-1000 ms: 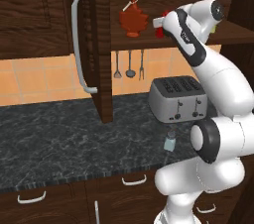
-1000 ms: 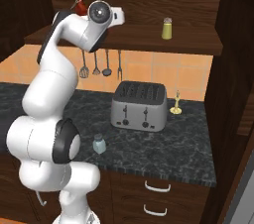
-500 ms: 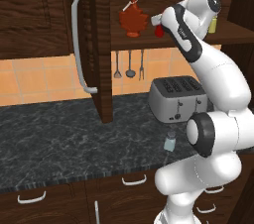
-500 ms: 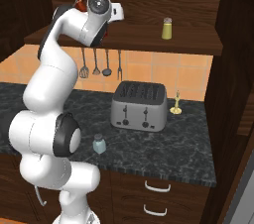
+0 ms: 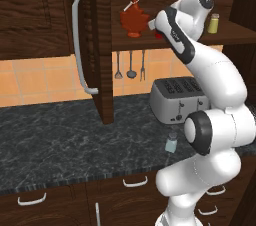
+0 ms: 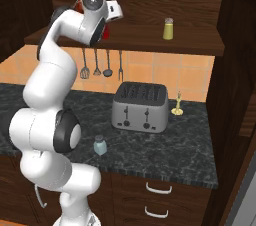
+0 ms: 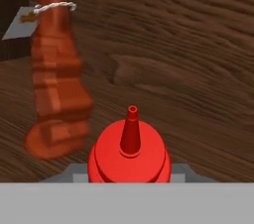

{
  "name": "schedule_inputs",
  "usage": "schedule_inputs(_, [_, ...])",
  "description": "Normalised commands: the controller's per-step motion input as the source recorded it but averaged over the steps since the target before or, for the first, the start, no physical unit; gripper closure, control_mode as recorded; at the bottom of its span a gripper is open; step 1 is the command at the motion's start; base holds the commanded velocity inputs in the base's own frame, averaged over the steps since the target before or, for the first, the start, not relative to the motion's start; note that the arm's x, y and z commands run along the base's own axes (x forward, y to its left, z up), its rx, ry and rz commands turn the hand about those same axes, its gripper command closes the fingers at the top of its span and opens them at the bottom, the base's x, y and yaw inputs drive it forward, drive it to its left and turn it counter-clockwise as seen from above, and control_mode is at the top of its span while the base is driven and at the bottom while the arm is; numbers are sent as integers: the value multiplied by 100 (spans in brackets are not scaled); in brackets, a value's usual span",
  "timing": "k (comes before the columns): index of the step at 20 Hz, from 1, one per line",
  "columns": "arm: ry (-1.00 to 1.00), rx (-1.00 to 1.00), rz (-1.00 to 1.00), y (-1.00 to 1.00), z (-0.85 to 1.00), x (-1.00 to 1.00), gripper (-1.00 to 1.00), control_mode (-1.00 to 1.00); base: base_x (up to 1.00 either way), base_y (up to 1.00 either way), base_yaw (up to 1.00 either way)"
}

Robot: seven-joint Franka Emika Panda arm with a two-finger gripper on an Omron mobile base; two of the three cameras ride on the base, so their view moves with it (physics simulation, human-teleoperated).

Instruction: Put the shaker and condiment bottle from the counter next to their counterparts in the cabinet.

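Note:
My gripper is up at the cabinet shelf, shut on the red condiment bottle. The bottle's nozzle points up in the hand view, and a bit of red shows under the hand. Just left of it on the shelf stands the maple-leaf syrup bottle, close but apart. The yellow-green shaker stands further right on the shelf. The pale blue-grey shaker stands upright on the dark counter near the front edge.
The cabinet door hangs open left of the shelf, its silver handle facing out. A silver toaster sits on the counter below the shelf, with a small gold stand to its right. Utensils hang on the tiled wall.
The hand with the red bottle has edged a little toward the syrup bottle on the shelf. The shaker on the counter has not moved.

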Motion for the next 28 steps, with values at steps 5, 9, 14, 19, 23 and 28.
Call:
schedule_inputs(5, [5, -6, 0, 0, -9, 27, 100, -100, 0, 0, 0])
schedule_inputs(9, [4, 0, 0, -14, -3, 9, 100, -100, 0, 0, 0])
schedule_inputs(14, [6, 1, 0, 1, -4, -6, 100, -100, 0, 0, 0])
schedule_inputs(19, [10, 0, 0, 38, -4, -25, -100, -100, 0, 0, 0])
schedule_inputs(23, [9, 4, 0, 19, -3, -14, -100, -100, 0, 0, 0])
schedule_inputs(28, [0, 17, 1, -77, 1, 0, -100, -100, 0, 0, 0])
